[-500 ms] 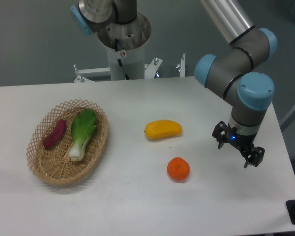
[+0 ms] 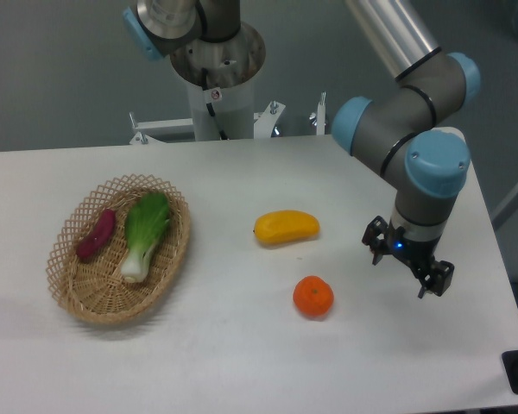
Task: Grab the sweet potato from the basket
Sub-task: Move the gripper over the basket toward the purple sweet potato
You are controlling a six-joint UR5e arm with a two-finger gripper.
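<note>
The sweet potato (image 2: 97, 235), a small reddish-purple tuber, lies in the left half of the wicker basket (image 2: 73, 297) at the table's left. A green leafy vegetable (image 2: 145, 229) lies beside it in the same basket. My gripper (image 2: 408, 268) hangs over the right side of the table, far from the basket. Its fingers are spread apart and hold nothing.
A yellow oblong fruit (image 2: 286, 227) lies mid-table. A round orange (image 2: 313, 296) sits in front of it, just left of the gripper. The arm's base column (image 2: 216, 78) stands behind the table's far edge. The table's right edge runs close to the right of the gripper.
The arm has shifted slightly left, carrying the gripper a little toward the table's middle. The objects have stayed put.
</note>
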